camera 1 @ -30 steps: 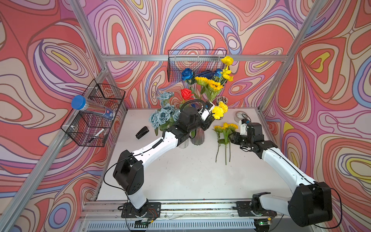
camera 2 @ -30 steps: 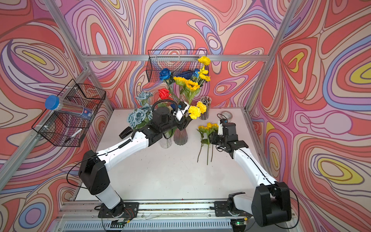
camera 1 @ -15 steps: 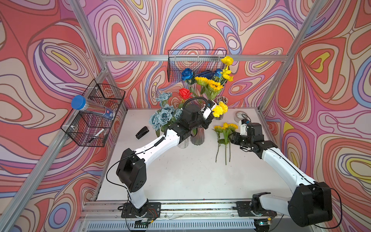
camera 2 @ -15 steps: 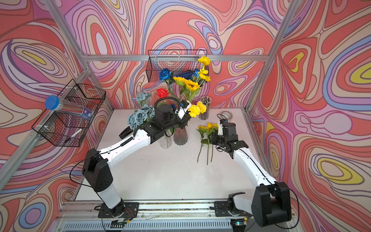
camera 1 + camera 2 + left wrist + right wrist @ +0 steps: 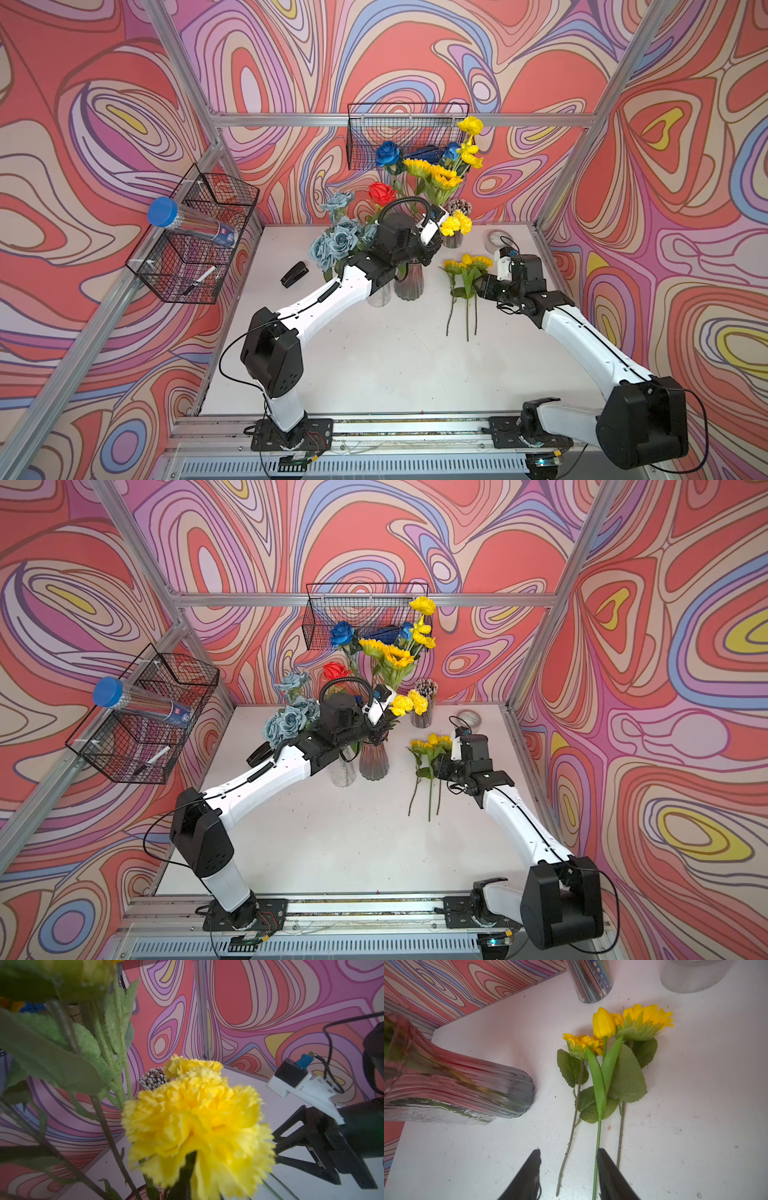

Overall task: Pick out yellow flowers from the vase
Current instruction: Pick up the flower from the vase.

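Note:
A ribbed grey vase (image 5: pixel 408 282) (image 5: pixel 374 762) (image 5: pixel 467 1088) holds yellow sunflowers (image 5: pixel 436 174) and yellow carnations (image 5: pixel 470 124) among blue and red roses. My left gripper (image 5: pixel 434 249) sits just above its mouth, below a low yellow carnation (image 5: pixel 456 223) (image 5: pixel 197 1122). The carnation's stem (image 5: pixel 185 1178) runs straight down into my hidden jaws, which are shut on it. On the table lie two sunflowers and a yellow tulip (image 5: pixel 603 1022) (image 5: pixel 467 266). My right gripper (image 5: pixel 569 1151) (image 5: pixel 482 286) hovers open over their stems.
A clear vase (image 5: pixel 379 293) of pale blue roses (image 5: pixel 336 245) stands beside the grey one. Behind are a pencil cup (image 5: pixel 459 205) and a tape roll (image 5: pixel 496 239). A stapler (image 5: pixel 294 274) lies at the left. Wire baskets hang on the left wall (image 5: pixel 195 232) and the back wall (image 5: pixel 407 133).
My left gripper has closed round the low carnation's stem and its wrist has shifted slightly. The right arm has stayed put.

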`<action>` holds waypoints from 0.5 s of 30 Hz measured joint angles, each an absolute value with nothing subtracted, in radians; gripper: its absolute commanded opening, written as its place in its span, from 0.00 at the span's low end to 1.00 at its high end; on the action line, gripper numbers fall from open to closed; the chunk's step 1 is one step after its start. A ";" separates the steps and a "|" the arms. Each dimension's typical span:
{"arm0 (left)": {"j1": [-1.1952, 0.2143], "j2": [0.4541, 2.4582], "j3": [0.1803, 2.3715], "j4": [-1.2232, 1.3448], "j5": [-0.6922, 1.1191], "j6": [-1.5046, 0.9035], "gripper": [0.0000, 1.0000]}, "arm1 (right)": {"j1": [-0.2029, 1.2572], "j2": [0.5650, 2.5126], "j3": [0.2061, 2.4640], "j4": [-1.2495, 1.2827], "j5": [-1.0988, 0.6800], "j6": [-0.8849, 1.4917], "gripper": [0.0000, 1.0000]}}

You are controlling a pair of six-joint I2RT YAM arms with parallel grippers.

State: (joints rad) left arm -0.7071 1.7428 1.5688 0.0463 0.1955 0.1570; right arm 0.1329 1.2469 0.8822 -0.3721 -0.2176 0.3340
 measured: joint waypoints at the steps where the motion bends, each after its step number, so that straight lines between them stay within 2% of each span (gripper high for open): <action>1: -0.707 1.740 1.573 0.044 0.195 0.157 0.00 | 0.133 1.247 0.882 -0.373 -0.217 0.334 0.47; 15: -0.707 1.657 1.575 0.042 0.183 0.156 0.00 | 0.133 1.247 0.882 -0.373 -0.219 0.334 0.47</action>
State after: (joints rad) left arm -0.7074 1.6573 1.5749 0.0422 0.1825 0.1562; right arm 0.1329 1.2469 0.8822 -0.3729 -0.2188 0.3344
